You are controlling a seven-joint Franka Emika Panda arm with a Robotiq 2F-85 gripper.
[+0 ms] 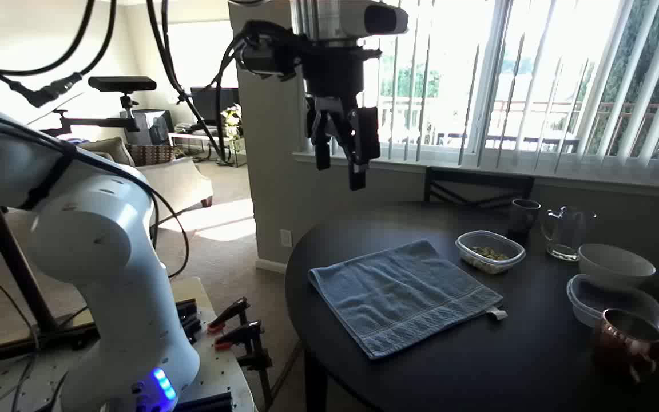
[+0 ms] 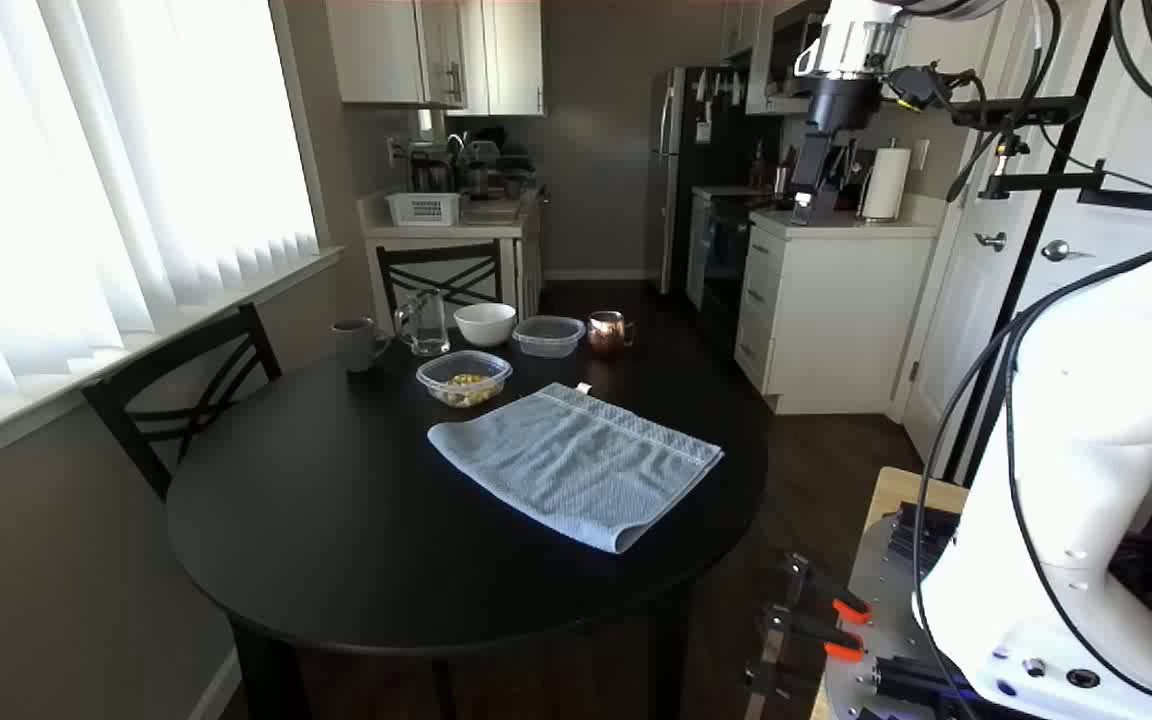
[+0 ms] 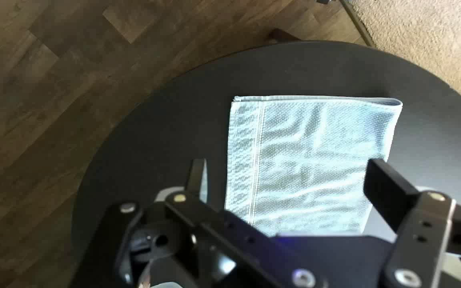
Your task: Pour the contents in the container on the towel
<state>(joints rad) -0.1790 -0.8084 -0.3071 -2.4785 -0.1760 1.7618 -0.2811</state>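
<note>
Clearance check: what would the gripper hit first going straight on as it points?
Likely the towel, near its robot-side edge. The gripper points down, but depth is unclear; the table beside the towel is possible.

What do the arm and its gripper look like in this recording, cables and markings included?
The arm is white, smooth and rounded, with a black strap around it and black cables looping above and along it. In an exterior view, blue lights glow low on it. The gripper is black and angular, with silver screws and two blocky fingers. No lettering is legible.
</note>
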